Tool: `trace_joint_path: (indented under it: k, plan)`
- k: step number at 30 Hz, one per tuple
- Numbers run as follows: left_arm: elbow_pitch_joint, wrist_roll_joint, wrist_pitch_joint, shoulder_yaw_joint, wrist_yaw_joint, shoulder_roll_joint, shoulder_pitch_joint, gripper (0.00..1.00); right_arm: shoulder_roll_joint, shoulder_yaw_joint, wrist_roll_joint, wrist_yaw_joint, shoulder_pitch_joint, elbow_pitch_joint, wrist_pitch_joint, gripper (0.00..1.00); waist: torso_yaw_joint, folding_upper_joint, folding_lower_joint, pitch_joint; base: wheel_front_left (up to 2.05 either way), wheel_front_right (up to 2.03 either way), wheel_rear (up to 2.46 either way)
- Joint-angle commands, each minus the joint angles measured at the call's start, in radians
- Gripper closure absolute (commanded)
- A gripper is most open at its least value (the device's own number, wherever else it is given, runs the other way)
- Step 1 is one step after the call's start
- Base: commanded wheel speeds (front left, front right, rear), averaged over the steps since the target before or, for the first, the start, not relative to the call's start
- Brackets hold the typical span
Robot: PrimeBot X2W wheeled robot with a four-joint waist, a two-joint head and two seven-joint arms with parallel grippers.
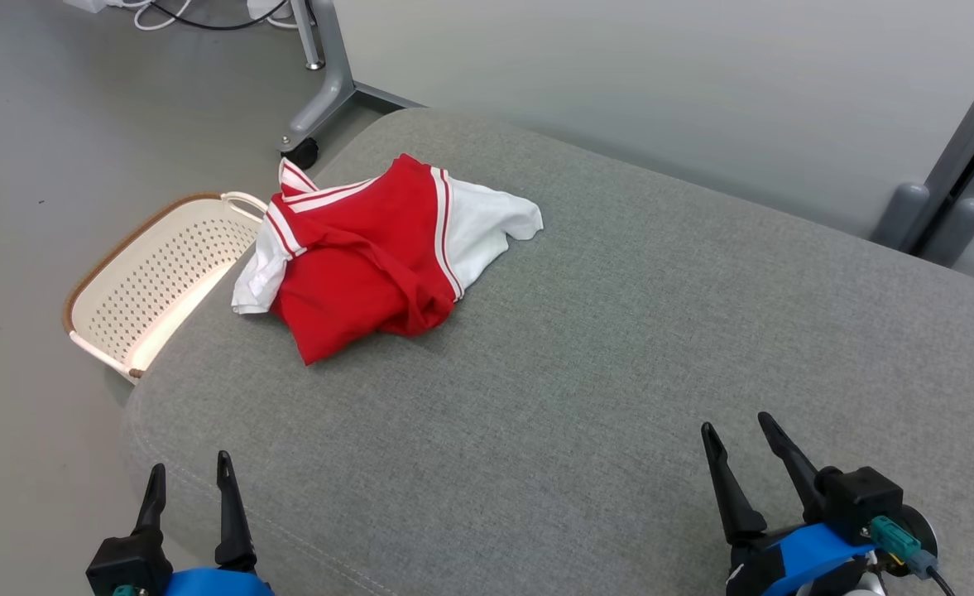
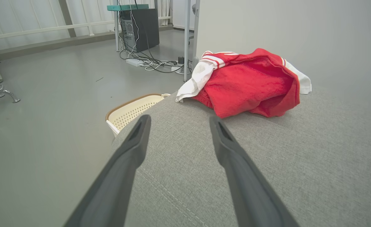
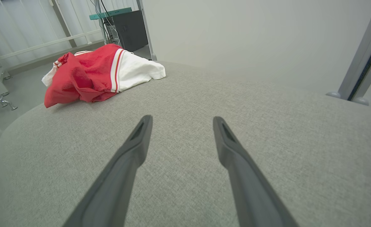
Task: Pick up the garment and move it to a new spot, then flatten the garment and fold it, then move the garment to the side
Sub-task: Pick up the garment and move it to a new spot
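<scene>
The garment [image 1: 371, 248] is a red and white shirt, crumpled in a heap at the far left of a grey upholstered surface [image 1: 586, 381]. In the left wrist view the garment [image 2: 248, 85] lies ahead and to the right of my fingers; in the right wrist view the garment [image 3: 100, 72] sits far off at the upper left. My left gripper [image 1: 190, 472] is open at the near left edge, well short of the cloth. At the near right my right gripper [image 1: 739, 430] is open too, nothing between its fingers.
A cream perforated basket [image 1: 151, 277] stands on the floor against the surface's left edge, just beside the garment. A wheeled metal leg [image 1: 321, 91] and cables lie behind it. A grey post [image 1: 950, 182] rises at the far right. A computer tower [image 2: 141, 30] stands beyond.
</scene>
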Motion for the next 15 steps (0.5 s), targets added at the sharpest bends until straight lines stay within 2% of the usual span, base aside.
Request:
trace_joint_path:
  k: [1, 5, 10, 15]
  plan:
    - [-0.006, -0.007, -0.003, -0.001, 0.011, -0.001, 0.005, 0.0, -0.011, 0.006, 0.007, 0.0, -0.011, 0.004, -0.005, 0.0, 0.002, -0.0001, -0.0001, 0.004, 0.0, 0.0, 0.0]
    - [-0.006, -0.011, -0.003, -0.006, 0.016, -0.001, 0.007, 0.0, -0.016, 0.016, 0.013, 0.0, -0.014, 0.003, -0.005, 0.0, 0.001, -0.0001, -0.0001, 0.007, 0.0, 0.0, 0.0]
    - [0.012, -0.031, -0.003, -0.008, -0.003, -0.002, -0.047, 0.0, -0.032, 0.012, 0.017, 0.0, 0.006, -0.012, -0.005, 0.0, -0.005, -0.0001, -0.0001, 0.021, 0.0, 0.0, 0.0]
    - [0.045, -0.041, -0.003, 0.019, 0.0, -0.002, -0.117, 0.0, -0.057, 0.045, 0.022, 0.0, -0.02, -0.029, -0.005, 0.0, -0.051, -0.0001, -0.0001, 0.072, 0.0, 0.0, 0.0]
